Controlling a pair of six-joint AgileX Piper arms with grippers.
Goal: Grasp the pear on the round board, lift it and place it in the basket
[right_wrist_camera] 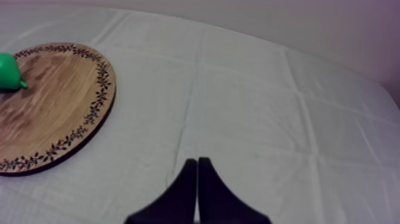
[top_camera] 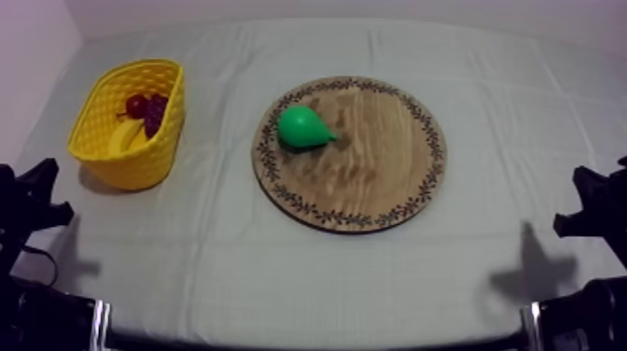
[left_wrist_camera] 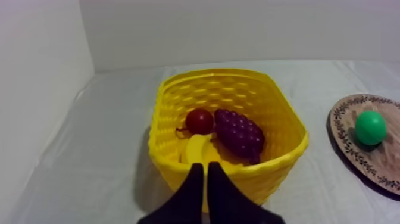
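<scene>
A green pear [top_camera: 302, 128] lies on its side on the left part of the round wooden board [top_camera: 392, 187], which sits mid-table. The yellow basket [top_camera: 98, 105] stands at the far left and holds a banana [top_camera: 127, 137], a bunch of grapes [top_camera: 155, 112] and a small red fruit [top_camera: 136, 105]. My left gripper [left_wrist_camera: 206, 168] rests shut just in front of the basket [left_wrist_camera: 280, 125], far from the pear [left_wrist_camera: 370, 127]. My right gripper [right_wrist_camera: 197, 162] is shut over bare cloth, to the right of the board [right_wrist_camera: 65, 113] and well away from the pear [right_wrist_camera: 8, 71].
Both arms sit low at the table's front corners, the left arm [top_camera: 28, 201] and the right arm [top_camera: 597, 210]. Grey-white cloth [top_camera: 215, 271] lies open between basket, board and front edge. A wall runs along the table's left side [left_wrist_camera: 36, 89].
</scene>
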